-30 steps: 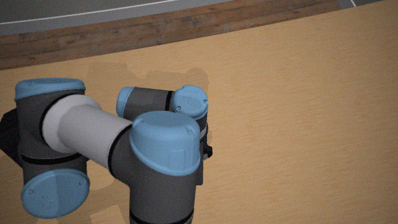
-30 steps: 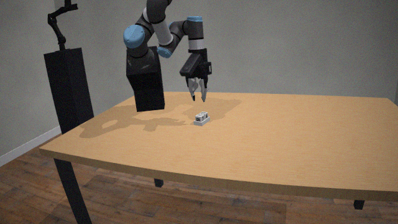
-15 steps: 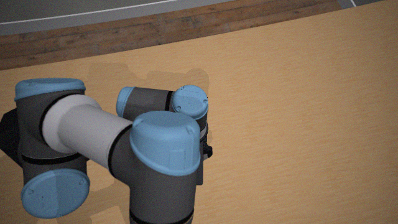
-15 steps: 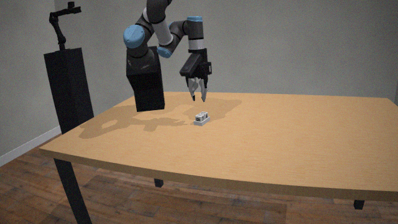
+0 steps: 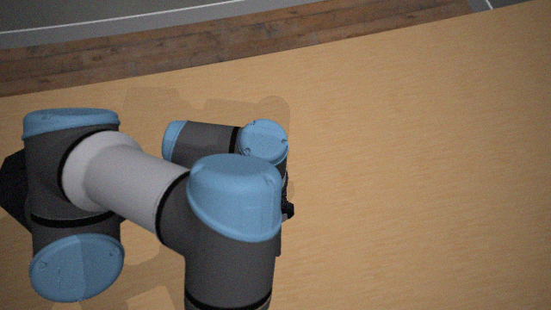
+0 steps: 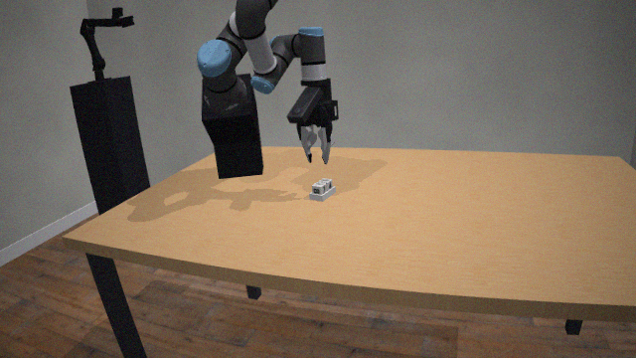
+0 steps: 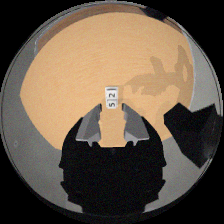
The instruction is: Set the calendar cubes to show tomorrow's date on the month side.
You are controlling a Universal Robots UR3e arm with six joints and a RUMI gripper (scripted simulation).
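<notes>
The small calendar (image 6: pixel 322 190), a pale tray holding two white digit cubes side by side, sits on the table top. In the wrist view the calendar (image 7: pixel 111 98) lies just beyond my fingertips, and the cube faces towards the camera read 5 and 2. My gripper (image 6: pixel 317 160) hangs above the calendar, a little behind it, pointing down. Its fingers are narrowed but apart, with bare table showing between them, and they hold nothing. In the top view the arm (image 5: pixel 232 198) hides both the calendar and the fingers.
The robot's dark base pedestal (image 6: pixel 231 124) stands at the back left of the table. A black stand with a camera arm (image 6: pixel 109 139) is on the floor to the left of the table. The table edge runs along the front.
</notes>
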